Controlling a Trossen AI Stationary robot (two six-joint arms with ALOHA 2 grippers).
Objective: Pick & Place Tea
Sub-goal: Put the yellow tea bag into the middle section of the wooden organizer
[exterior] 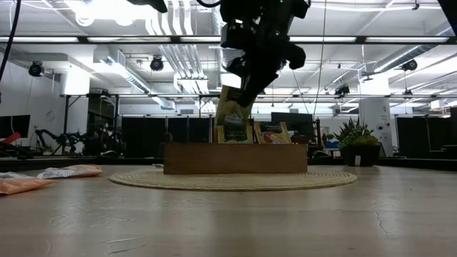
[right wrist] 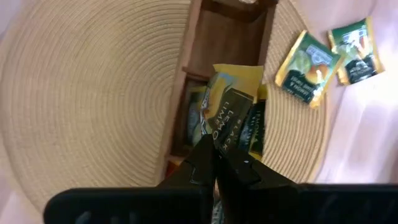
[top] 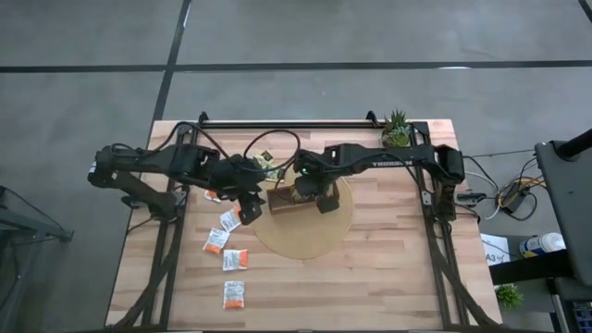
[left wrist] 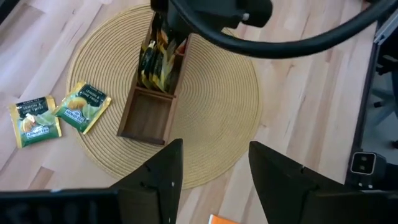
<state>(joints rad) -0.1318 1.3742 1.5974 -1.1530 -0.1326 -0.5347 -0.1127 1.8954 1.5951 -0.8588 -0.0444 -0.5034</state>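
The job looks part done: five orange and white tea packets (top: 228, 260) lie on the table on the near left side, not yet put away, and the left gripper (left wrist: 211, 171) waits open above the round woven mat (top: 319, 242). On the mat sits the wooden tray (exterior: 235, 158), where the right gripper (right wrist: 217, 163) pinches a yellow tea packet (right wrist: 235, 112) upright over a slot that already has some packets, while an end slot is empty. Farther back, two green packets (left wrist: 56, 112) lie by the mat's edge.
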